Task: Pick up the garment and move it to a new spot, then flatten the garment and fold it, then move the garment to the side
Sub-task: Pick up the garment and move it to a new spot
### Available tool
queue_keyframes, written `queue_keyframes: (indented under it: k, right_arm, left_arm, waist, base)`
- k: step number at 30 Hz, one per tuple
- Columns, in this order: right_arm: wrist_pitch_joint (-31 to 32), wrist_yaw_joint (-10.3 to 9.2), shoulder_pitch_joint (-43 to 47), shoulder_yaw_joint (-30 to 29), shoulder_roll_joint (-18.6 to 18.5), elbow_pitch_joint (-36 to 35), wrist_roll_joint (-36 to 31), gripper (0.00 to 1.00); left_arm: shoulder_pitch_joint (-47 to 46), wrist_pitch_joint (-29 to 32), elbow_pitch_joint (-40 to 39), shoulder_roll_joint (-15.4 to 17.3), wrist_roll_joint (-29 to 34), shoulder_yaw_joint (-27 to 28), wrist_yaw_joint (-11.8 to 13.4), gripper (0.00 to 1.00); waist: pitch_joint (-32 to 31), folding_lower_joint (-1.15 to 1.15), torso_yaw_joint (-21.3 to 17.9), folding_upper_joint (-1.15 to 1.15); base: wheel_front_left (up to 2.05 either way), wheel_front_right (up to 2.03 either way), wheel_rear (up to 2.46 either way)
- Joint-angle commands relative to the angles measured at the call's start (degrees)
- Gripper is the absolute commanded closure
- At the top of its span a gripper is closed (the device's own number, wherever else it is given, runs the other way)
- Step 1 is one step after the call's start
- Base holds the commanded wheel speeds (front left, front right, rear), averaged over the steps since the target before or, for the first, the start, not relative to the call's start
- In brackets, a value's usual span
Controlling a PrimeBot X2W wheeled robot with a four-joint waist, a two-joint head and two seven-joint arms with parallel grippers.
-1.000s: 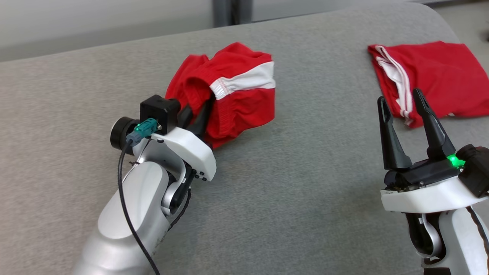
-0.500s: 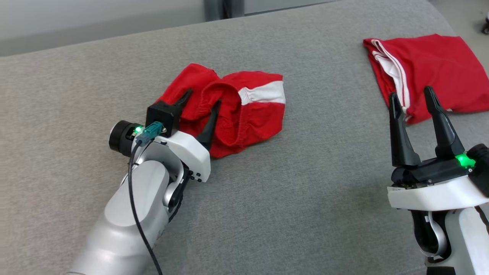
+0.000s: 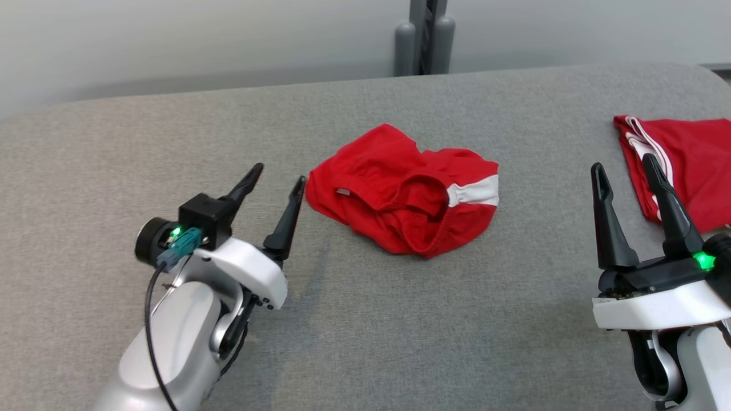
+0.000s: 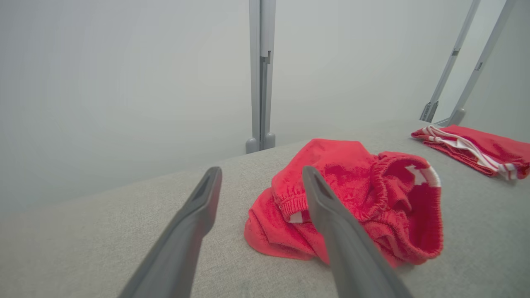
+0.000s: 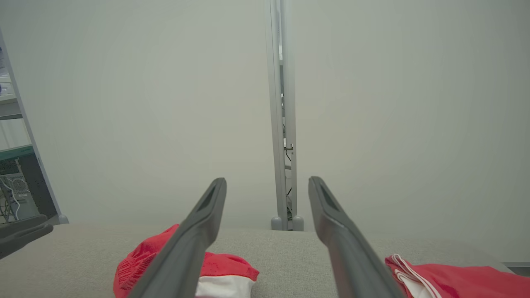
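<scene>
Released, the garment (image 3: 400, 194) lies crumpled; left gripper (image 3: 280, 173) has backed off beside it, fingers spread.
Left wrist view adds the garment's elastic waistband (image 4: 285, 200); right gripper (image 3: 622, 162) spread, empty.

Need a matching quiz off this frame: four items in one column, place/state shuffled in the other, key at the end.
Column 1
1. crumpled garment
2. folded garment
3. left gripper
4. right gripper

Column 2
A. open and empty, close to the folded garment
B. bunched up in the middle of the table
C. open and empty, just left of the crumpled garment
D. lying flat at the table's right end

Pairs: 1-B, 2-D, 3-C, 4-A
</scene>
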Motion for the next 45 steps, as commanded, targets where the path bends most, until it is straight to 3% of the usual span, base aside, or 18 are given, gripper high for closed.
queue_keyframes:
  k: [1, 9, 15, 19, 24, 30, 45]
  right_arm:
    - [-0.26, 0.0, 0.5, -0.16, -0.42, 0.15, -0.26, 0.0]
    - [-0.25, 0.0, 2.63, 0.53, -0.78, 0.28, -0.74, 0.0]
    - [-0.18, 0.0, 3.65, 1.17, -0.64, 0.67, -1.15, 0.0]
    - [-0.16, 0.0, 3.67, 1.45, -0.43, 0.91, -1.07, 0.0]
    - [-0.15, 0.0, 3.68, 1.72, -0.22, 1.29, -0.68, 0.0]
    - [-0.16, 0.0, 3.54, 1.56, 0.05, 1.65, -0.4, 0.0]
    - [-0.15, 0.0, 3.23, 2.15, -0.27, 2.58, -0.26, 0.0]
  left_arm:
    - [1.87, -0.52, -2.11, 1.37, -0.46, 1.03, 1.25, 0.0]
    - [12.45, -2.2, -11.65, 4.0, -1.42, 6.48, 6.5, 0.0]
    - [20.08, -2.44, -21.84, 0.9, 1.6, 14.26, 8.62, 0.0]
    - [25.02, -2.46, -28.07, -3.16, 5.73, 19.88, 7.25, 0.0]
    - [29.46, -2.47, -29.79, -6.43, 9.08, 23.31, 4.69, 0.0]
    - [31.11, -2.43, -28.73, -7.22, 9.88, 24.98, 3.12, 0.0]
    - [29.66, -2.44, -27.59, -7.28, 9.49, 23.97, 3.38, 0.0]
  waist:
    - [-1.72, 0.0, 1.62, 0.0]
    - [-3.46, 0.0, 2.74, 0.0]
    - [-3.65, 0.0, 2.73, 0.0]
    - [-3.74, 0.0, 2.49, 0.0]
    - [-3.86, 0.0, 2.25, 0.0]
    - [-3.88, 0.0, 2.38, 0.0]
    - [-3.77, 0.0, 3.21, 0.0]
  base:
    - [0.0, 0.0, 0.0]
    - [0.0, 0.0, 0.0]
    - [0.0, 0.0, 0.0]
    - [0.0, 0.0, 0.0]
    - [0.0, 0.0, 0.0]
    - [0.0, 0.0, 0.0]
    - [0.0, 0.0, 0.0]
